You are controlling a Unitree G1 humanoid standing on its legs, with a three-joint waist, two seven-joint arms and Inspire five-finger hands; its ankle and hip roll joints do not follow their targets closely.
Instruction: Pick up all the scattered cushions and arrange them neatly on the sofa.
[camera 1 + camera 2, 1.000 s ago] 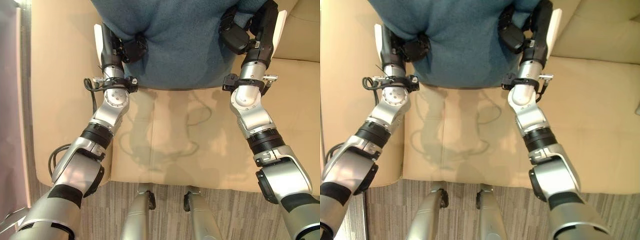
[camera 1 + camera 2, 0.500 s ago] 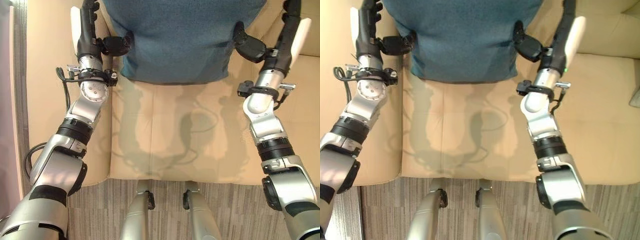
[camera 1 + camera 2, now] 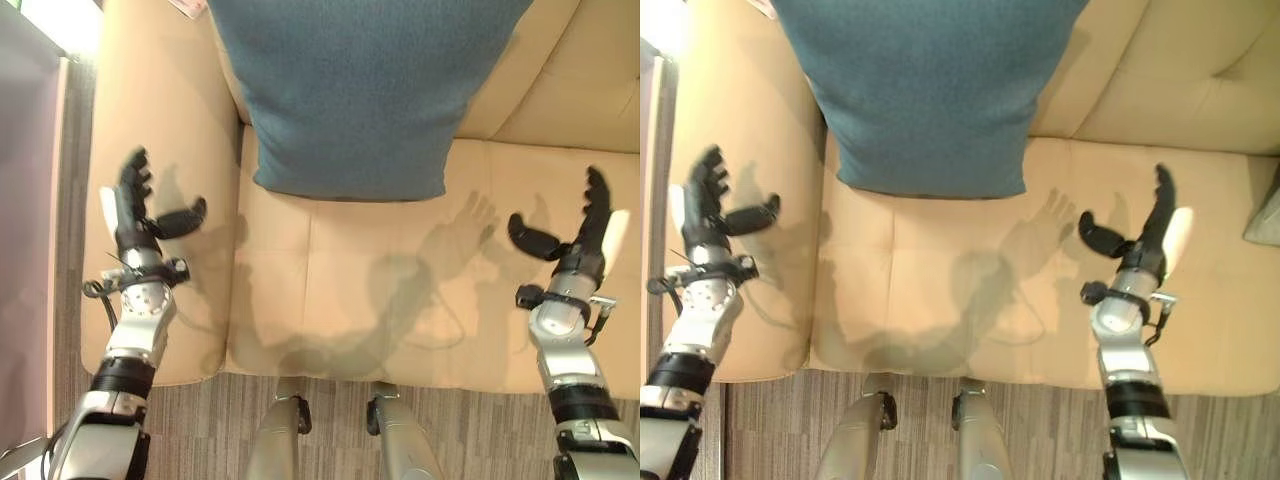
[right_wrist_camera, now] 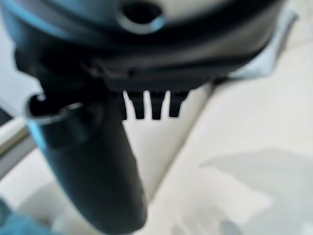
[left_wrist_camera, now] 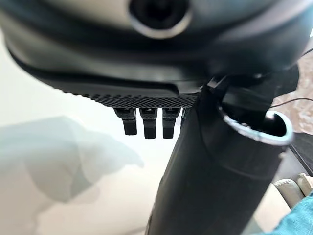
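A large teal cushion (image 3: pixel 360 90) leans upright against the backrest of the beige sofa (image 3: pixel 350 290), its lower edge resting on the seat. My left hand (image 3: pixel 135 210) hovers over the sofa's left armrest, open, fingers straight and thumb spread, holding nothing. My right hand (image 3: pixel 590 235) hovers over the seat to the right of the cushion, open as well and holding nothing. Both hands are well apart from the cushion. In the left wrist view the fingers (image 5: pixel 144 122) stand straight over beige upholstery; in the right wrist view the fingers (image 4: pixel 146 105) do too.
A grey-green cushion corner (image 3: pixel 1265 215) pokes in at the right edge of the seat. The left armrest (image 3: pixel 150 110) borders a strip of striped carpet (image 3: pixel 75 150). Carpet (image 3: pixel 330 440) runs along the sofa's front edge.
Both hands have let go of the teal cushion and drawn back toward me and outward, opening. The cushion stays leaning against the backrest. The camera view has shifted a little.
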